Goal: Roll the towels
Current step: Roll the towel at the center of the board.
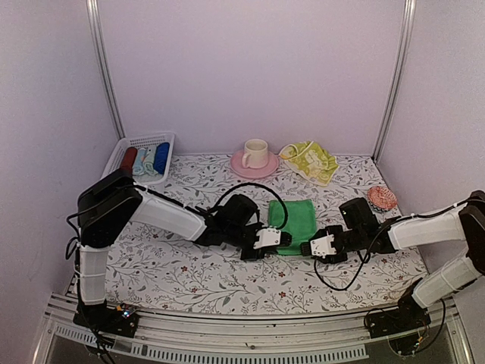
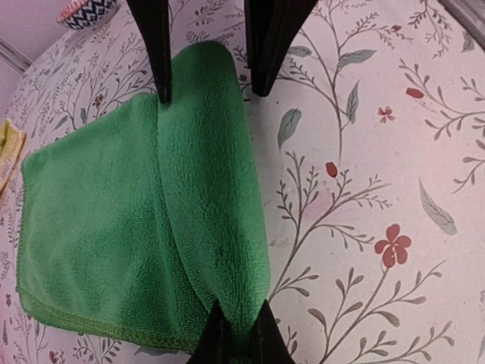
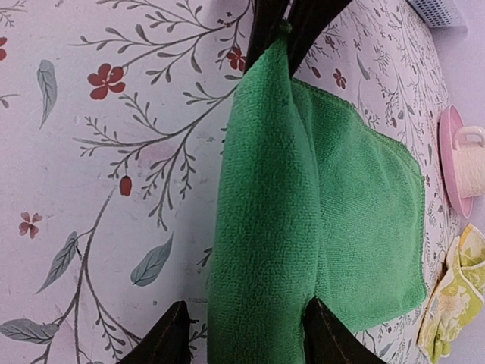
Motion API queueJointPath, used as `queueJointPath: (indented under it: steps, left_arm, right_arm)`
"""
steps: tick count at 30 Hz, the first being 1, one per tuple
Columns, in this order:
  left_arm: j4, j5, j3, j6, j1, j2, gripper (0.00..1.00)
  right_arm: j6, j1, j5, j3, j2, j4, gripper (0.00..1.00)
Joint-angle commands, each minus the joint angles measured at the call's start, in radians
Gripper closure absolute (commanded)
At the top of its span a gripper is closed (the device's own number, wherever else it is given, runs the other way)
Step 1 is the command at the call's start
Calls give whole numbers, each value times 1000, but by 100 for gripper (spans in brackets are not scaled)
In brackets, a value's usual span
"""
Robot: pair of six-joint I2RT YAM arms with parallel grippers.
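The green towel (image 1: pixel 292 220) lies mid-table, its 6 o'clock edge folded over. The left gripper (image 2: pixel 241 326) is clenched on 1 end of the fold. The right gripper (image 3: pixel 250 322) straddles the other end, unclenched. If only 1 end turns, the roll likely skews or slackens. The yellow towel (image 1: pixel 309 160) sits crumpled at 1 o'clock.

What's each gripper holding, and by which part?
Left gripper pinches the green towel at one end of its folded edge. Right gripper straddles the other end, jaws open, holding nothing.
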Motion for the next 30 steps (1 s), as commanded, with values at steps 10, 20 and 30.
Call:
queueJointPath:
  steps: [10,20,30]
  left_arm:
    - [-68,69,42,-21,20,-2,100]
    - [-181,136,64,-21,27,-12,97]
    - [-302,207,96,-35,43,-8,100]
  right_arm:
    - [49,9,-16,57,52,-66,71]
    - [45,10,-64,140,97,-260,96]
    - [85,-41,-236,367,240,-634,97]
